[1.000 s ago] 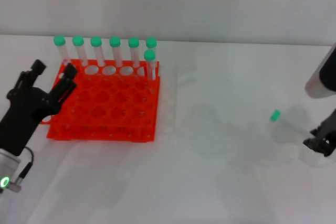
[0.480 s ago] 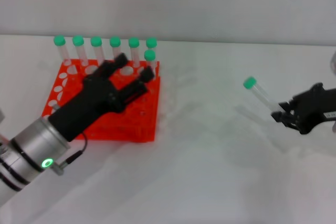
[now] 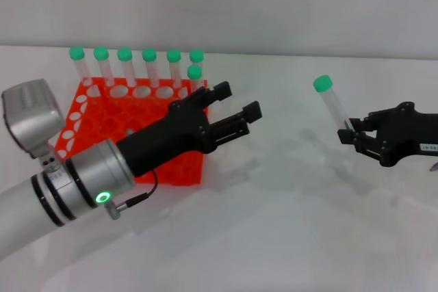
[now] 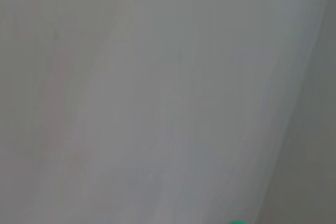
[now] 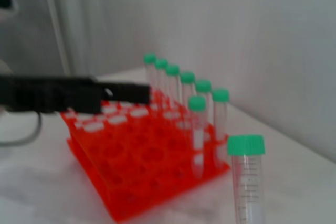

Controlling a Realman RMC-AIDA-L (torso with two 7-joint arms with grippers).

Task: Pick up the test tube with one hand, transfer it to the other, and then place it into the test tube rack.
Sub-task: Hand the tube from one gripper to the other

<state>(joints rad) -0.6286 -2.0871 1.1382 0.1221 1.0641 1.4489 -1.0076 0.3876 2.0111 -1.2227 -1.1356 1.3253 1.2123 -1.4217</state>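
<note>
In the head view, the test tube rack (image 3: 102, 135), bright orange-red with a grid of round holes, sits in the upper left of the frame on the white table (image 3: 287, 237). Seven green-capped tubes (image 3: 137, 66) stand upright in it: six in the far row and one just in front of that row's right end. The left arm (image 3: 75, 193), thick and silver-grey with a glowing green ring light, rises from the lower left and crosses over the rack's near left corner. The left gripper (image 3: 238, 105) reaches past the rack toward the middle of the frame, its two black fingers spread wide with nothing between them. Right of centre, the test tube (image 3: 332, 104) is off the table, tilted, green cap uppermost and leaning left. The right gripper (image 3: 350, 133), at the right edge, is clamped around its lower end. The two grippers are well apart. The right wrist view shows the tube (image 5: 247, 179) close up, with the rack (image 5: 142, 166) behind it.
</note>
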